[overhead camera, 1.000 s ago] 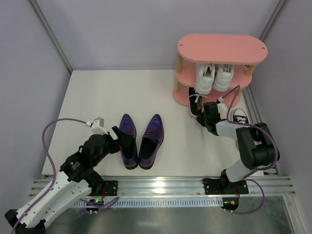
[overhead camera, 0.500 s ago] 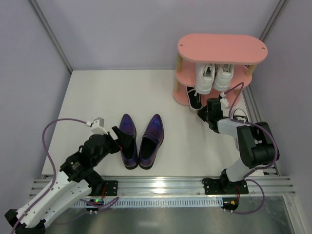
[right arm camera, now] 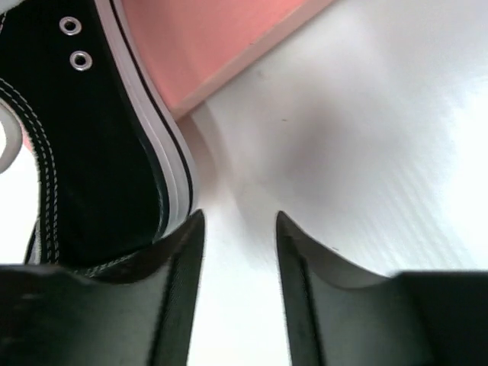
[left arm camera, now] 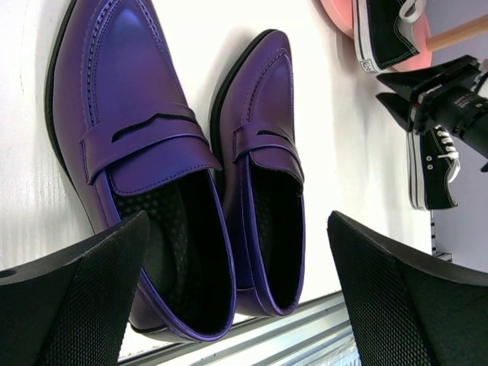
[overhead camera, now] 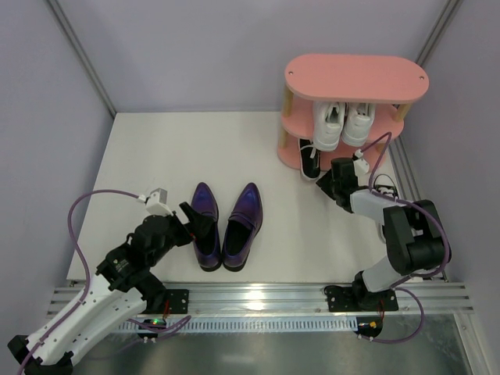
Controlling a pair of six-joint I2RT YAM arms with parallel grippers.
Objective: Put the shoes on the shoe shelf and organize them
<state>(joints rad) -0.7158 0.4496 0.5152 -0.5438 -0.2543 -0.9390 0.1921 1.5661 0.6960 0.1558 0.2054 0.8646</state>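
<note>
white table [overhead camera: 156,156], left gripper [left arm camera: 236,229] agape over loafers [left arm camera: 137,114], right gripper [right arm camera: 239,217] parted beside black sneaker [right arm camera: 99,152]

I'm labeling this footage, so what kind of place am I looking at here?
Probably a robotics lab test cell, not a home: a white table boxed in by plain walls, a left arm and right arm bolted to a metal rail, plus loafers and a pink shelf.

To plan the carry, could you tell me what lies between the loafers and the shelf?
Only bare table between loafers and shelf, in the top view.
</note>
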